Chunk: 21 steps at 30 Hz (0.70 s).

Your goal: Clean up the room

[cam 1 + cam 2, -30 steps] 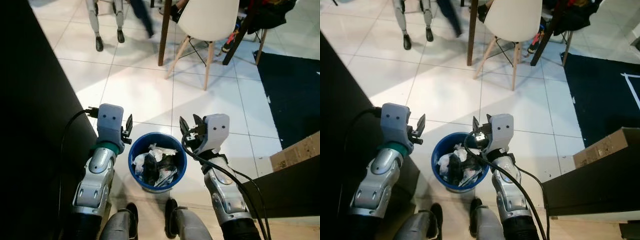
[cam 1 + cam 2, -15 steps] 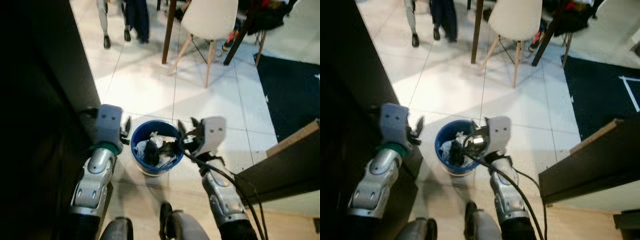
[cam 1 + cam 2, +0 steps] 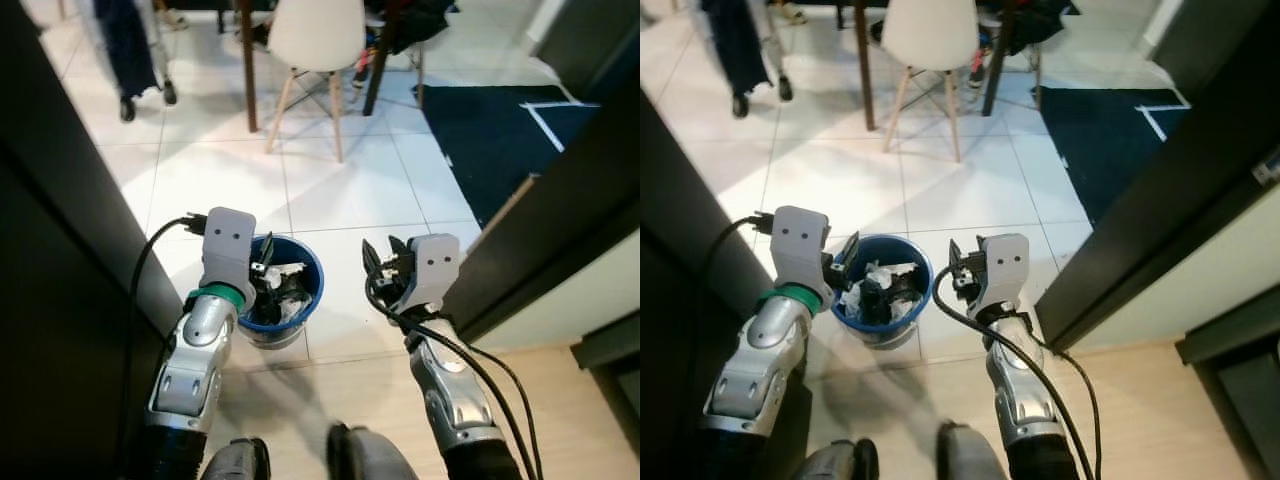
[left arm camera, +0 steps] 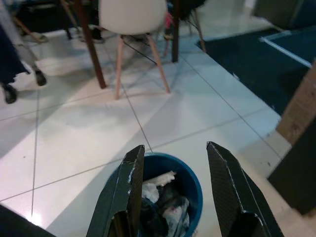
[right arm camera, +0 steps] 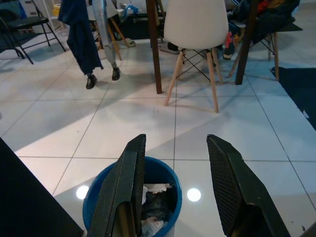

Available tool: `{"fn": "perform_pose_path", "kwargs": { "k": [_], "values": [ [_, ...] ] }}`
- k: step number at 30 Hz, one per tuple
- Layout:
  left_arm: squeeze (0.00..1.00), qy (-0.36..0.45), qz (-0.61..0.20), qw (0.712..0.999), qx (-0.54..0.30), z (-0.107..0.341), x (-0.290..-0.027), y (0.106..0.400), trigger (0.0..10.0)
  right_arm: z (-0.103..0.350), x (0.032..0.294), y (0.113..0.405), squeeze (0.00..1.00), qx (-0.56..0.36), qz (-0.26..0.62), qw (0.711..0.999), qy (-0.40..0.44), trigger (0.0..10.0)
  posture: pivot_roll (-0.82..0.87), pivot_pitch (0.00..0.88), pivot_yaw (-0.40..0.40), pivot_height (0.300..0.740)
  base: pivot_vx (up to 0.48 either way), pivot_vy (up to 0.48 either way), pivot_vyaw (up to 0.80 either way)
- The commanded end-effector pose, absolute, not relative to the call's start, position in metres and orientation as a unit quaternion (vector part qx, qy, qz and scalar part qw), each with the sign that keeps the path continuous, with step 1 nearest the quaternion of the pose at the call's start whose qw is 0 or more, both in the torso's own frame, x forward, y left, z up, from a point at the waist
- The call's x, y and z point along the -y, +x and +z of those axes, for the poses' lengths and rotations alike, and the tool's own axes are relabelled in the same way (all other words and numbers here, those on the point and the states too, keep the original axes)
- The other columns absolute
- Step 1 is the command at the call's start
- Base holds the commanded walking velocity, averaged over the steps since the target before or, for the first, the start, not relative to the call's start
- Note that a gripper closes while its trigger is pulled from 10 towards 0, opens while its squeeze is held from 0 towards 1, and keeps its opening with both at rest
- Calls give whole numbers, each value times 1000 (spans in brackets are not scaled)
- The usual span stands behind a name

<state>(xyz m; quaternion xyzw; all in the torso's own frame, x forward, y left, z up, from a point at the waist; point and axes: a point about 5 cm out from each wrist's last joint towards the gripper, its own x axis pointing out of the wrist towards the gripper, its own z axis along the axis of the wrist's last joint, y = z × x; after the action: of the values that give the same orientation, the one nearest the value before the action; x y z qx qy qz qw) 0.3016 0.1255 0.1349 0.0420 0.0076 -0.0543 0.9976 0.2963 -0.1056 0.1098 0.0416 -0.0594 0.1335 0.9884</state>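
Blue bin (image 3: 303, 290), white chair (image 3: 314, 32), white floor tiles (image 3: 340, 190), dark blue rug (image 3: 490, 130)

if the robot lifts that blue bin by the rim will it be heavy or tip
Probably light: the blue bin looks like thin plastic, and what fills it seems to be crumpled paper and wrappers. Its wall may flex if pinched on one side. The trash sits close to the rim, so a one-sided lift could tilt it and spill pieces onto the tile floor.

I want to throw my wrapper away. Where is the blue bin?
The blue bin stands on the white tile floor just in front of the robot, beside its left hand, with the white chair farther ahead.
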Motion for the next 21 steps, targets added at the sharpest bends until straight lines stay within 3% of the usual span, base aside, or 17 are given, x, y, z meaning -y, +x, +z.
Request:
{"fn": "perform_pose_path", "kwargs": {
  "k": [1,4,21],
  "values": [
    [0,43,-54,997,-16,131,-126,300,10000,107,108,296,0,53,131,989,44,10000,-46,117,12,740,0,0,0],
    [0,42,-54,997,-17,131,-126,300,10000,107,108,296,0,53,132,989,44,10000,-45,117,12,740,0,0,0],
    [0,41,-54,997,-19,131,-127,300,10000,108,107,297,0,55,132,989,44,10000,-48,119,15,740,0,0,-800]
  ]
}}
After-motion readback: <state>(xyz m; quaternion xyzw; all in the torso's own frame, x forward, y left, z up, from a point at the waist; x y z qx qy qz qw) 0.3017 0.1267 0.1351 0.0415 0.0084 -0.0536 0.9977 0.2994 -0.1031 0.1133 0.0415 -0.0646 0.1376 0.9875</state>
